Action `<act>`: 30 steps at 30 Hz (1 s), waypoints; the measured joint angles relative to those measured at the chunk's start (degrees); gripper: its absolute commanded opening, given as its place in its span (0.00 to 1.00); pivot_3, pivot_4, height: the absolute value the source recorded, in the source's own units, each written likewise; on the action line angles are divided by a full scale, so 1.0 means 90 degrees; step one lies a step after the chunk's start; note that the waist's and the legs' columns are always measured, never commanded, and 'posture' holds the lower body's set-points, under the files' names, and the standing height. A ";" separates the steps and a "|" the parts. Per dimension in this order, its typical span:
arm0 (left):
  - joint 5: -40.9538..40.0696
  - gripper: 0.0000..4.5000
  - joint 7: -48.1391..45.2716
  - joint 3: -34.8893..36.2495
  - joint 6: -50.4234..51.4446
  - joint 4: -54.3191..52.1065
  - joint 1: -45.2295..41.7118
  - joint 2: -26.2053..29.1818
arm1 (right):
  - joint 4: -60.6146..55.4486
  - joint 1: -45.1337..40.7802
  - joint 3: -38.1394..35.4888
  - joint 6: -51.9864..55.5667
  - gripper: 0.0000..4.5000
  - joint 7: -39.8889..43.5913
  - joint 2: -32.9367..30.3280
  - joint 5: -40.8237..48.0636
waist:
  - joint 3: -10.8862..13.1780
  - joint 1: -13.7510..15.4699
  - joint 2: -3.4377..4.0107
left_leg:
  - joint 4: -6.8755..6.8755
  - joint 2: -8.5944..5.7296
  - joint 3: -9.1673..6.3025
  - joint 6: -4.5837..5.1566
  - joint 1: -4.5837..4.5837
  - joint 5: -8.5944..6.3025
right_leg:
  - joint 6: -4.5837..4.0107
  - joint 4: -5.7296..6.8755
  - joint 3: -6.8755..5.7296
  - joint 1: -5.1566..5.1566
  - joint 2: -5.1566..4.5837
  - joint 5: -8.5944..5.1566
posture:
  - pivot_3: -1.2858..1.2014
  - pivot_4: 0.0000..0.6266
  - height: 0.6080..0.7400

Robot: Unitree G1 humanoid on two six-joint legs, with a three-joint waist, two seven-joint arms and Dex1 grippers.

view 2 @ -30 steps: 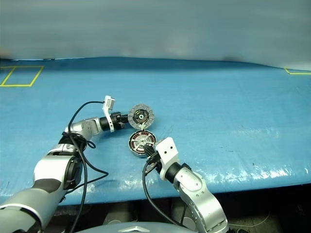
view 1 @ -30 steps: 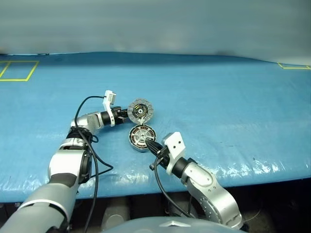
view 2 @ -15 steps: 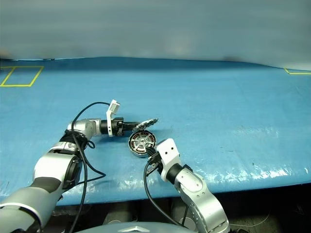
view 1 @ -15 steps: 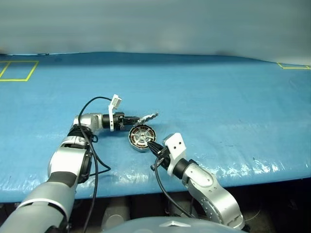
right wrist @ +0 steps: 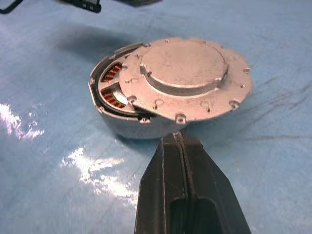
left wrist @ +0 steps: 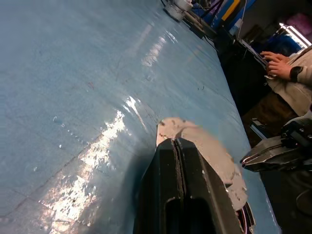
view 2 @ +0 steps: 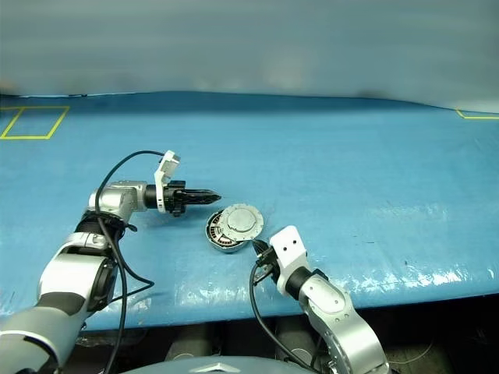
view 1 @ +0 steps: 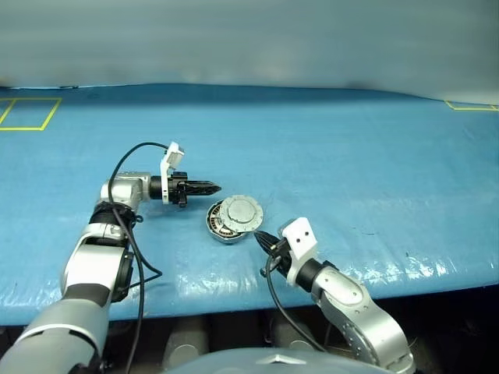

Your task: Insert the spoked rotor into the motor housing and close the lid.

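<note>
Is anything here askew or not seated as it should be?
Yes. The lid lies on the motor housing shifted to one side, not centred: a crescent of copper windings stays uncovered at one edge, and the lid overhangs the opposite edge.

The housing, a shallow round silver-grey cup, is sitting on the blue desk with copper-brown windings showing along one side. The lid, a plain grey disc with a raised round centre and small holes around its rim, is lying outer face up on the housing, shifted sideways and not covering it fully.
</note>
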 measured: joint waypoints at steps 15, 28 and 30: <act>-0.0480 0.00 0.2710 0.0580 -0.1105 -0.5104 0.3137 -0.0294 | 0.0143 -0.0480 -0.0701 0.0089 0.00 0.0861 -0.0798 0.0694 | -0.0001 0.0091 0.0001 | 0.0012 0.0000 0.0011 0.0004 0.0030 0.0001 | 0.0020 0.0000 0.0011 0.0022 -0.0020 -0.0004 | 0.52 0.24 1.00; 0.0447 0.00 0.5516 0.0229 -0.2197 -0.6566 0.5415 -0.1229 | 0.0897 -0.1589 -0.0773 -0.0261 0.00 0.1567 -0.1423 0.0587 | -0.0001 0.0091 0.0000 | 0.0012 -0.0004 0.0018 0.0007 0.0034 0.0002 | 0.0025 -0.0002 0.0016 0.0022 -0.0021 -0.0002 | 0.52 0.24 1.00; 0.0477 0.00 0.5657 0.0140 -0.2193 -0.6604 0.5576 -0.1238 | 0.1122 -0.1806 -0.0737 -0.0409 0.00 0.1685 -0.1461 0.0503 | -0.0001 0.0087 0.0001 | 0.0012 -0.0003 0.0019 0.0007 0.0035 0.0002 | 0.0024 -0.0001 0.0014 0.0021 -0.0019 -0.0002 | 0.52 0.24 1.00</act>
